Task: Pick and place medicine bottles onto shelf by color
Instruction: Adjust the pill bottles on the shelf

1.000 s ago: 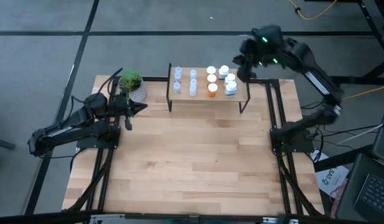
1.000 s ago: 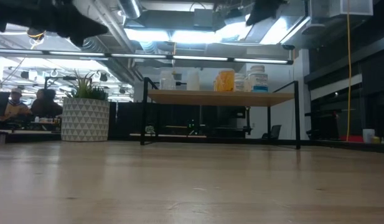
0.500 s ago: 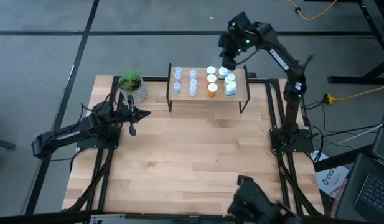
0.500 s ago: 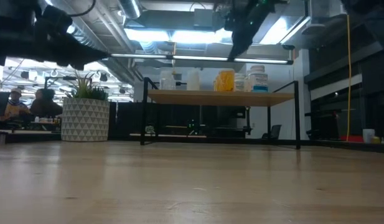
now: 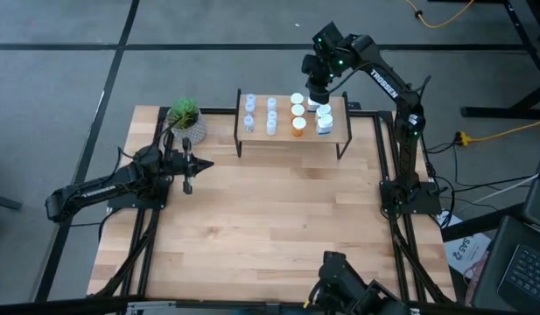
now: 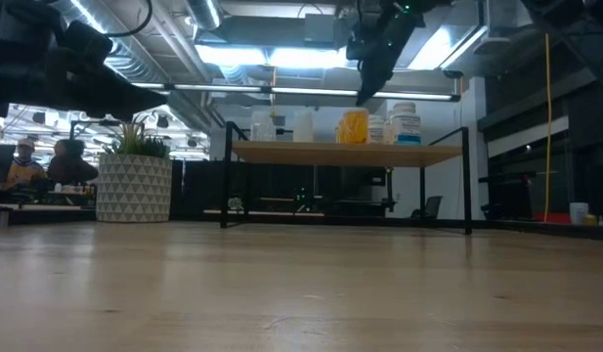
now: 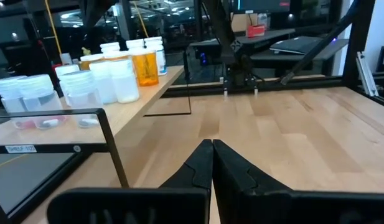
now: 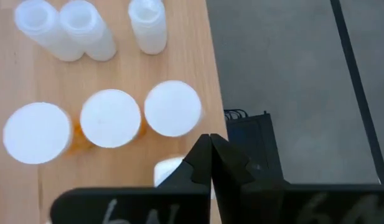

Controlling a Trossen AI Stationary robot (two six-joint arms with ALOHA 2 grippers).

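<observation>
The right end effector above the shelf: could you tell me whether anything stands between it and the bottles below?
Nothing visible does. The right end effector, shut and empty, hangs over the shelf, above the white bottles beside the orange ones, with only open air between.

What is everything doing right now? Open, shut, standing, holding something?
Right gripper: shut, empty, above the shelf's far edge.
Left gripper: shut, empty, over the table near the plant.
Medicine bottles: upright on the shelf, capped.
Shelf: standing on the table.
Plant: upright in its pot.
</observation>
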